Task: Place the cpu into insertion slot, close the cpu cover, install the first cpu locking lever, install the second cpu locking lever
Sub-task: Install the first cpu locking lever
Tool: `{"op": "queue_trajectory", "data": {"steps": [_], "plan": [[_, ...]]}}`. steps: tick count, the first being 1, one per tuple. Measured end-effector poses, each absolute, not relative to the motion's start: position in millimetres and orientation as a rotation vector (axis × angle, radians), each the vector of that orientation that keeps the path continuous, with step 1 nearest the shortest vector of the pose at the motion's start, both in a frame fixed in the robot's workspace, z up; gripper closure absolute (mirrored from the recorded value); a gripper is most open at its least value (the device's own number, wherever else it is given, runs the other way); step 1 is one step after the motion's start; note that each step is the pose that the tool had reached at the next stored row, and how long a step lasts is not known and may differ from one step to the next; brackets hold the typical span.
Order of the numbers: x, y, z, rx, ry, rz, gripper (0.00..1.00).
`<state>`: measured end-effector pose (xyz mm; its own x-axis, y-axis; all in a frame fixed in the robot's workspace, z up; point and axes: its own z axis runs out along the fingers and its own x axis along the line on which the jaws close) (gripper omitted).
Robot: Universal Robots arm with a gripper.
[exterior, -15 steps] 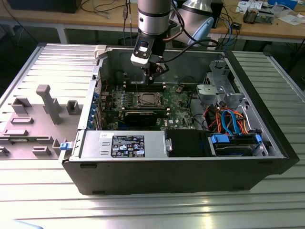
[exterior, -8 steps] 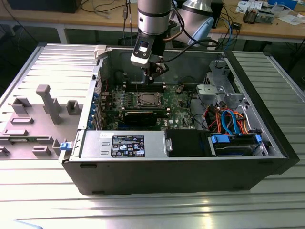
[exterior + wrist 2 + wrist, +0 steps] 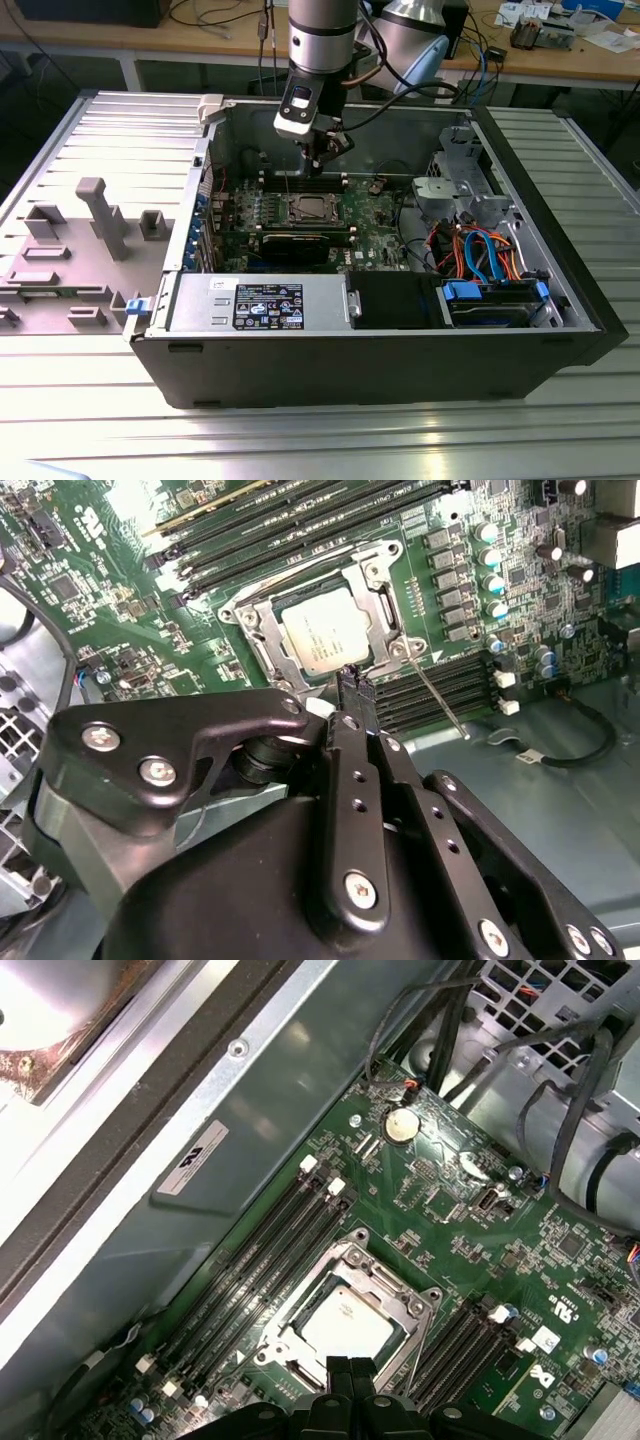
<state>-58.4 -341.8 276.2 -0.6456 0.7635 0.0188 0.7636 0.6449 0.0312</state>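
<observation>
With my jaws pressed together and empty, I hover at the socket's edge. In the second wrist view a thin lever (image 3: 437,697) angles away from the cpu cover (image 3: 378,592). The silver-grey cpu (image 3: 322,637) lies flat in the insertion slot (image 3: 243,615), framed by that cover.

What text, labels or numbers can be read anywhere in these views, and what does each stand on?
Nothing can be quoted: all the print is too small to read.
power supply label: dark panel with white print, unreadable.
white sticker on the case wall: a dark mark and fine lettering, unreadable.
cpu top: faint lines of marking, unreadable.
motherboard: white printed markings, unreadable.
</observation>
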Motion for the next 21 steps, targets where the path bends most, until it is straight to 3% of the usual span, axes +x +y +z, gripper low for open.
{"op": "queue_trajectory", "data": {"steps": [21], "plan": [[-58.5,-341.9,276.1,-0.756,-3.038,-0.054,0.89]]}}
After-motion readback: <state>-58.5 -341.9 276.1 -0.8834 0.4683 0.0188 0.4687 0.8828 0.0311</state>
